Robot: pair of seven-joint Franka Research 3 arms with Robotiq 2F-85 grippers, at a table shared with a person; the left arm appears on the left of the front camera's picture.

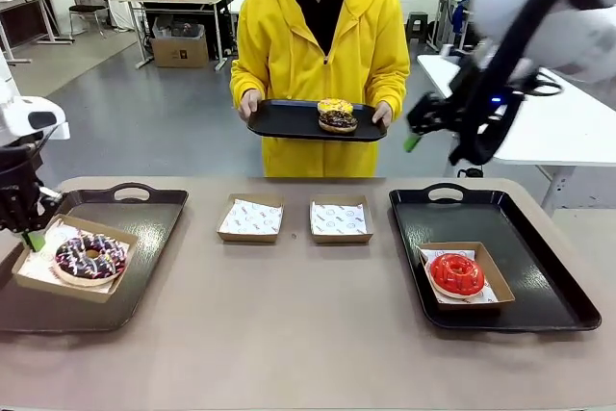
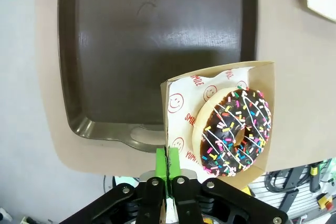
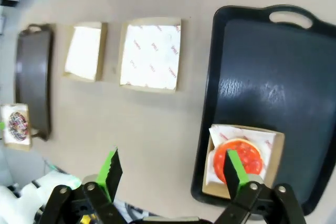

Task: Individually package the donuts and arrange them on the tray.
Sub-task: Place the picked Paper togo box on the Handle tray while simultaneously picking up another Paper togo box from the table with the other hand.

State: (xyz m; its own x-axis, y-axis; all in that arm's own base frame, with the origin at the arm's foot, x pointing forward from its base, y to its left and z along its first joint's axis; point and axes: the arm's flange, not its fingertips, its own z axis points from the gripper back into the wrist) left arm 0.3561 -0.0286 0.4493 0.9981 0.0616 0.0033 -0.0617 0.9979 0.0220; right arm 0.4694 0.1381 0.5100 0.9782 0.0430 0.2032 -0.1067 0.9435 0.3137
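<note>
The left gripper [image 1: 35, 236] sat at the left edge of the front view. In its wrist view the left gripper [image 2: 167, 167] had its green pads pressed together on the near wall of the left cardboard box [image 2: 265, 80]. That box [image 1: 115, 236] held the dark chocolate sprinkled donut [image 1: 89, 257] [image 2: 236, 132] and hung in the air above the corner of the left black tray [image 1: 149, 223] [image 2: 157, 40].

The right gripper [image 1: 416, 132] hung raised in the upper right, its fingers spread wide apart and holding nothing [image 3: 172, 171]. Below it the red donut [image 1: 455, 273] [image 3: 253, 155] lay in the right cardboard box [image 1: 496, 276] on the right black tray [image 1: 520, 223] [image 3: 262, 77].

Two empty paper-lined boxes [image 1: 250, 218] [image 3: 151, 56] stood side by side at centre. At the top centre the person held a small black tray [image 1: 284, 120] bearing the yellow donut [image 1: 335, 106] behind the brown donut [image 1: 338, 123].
</note>
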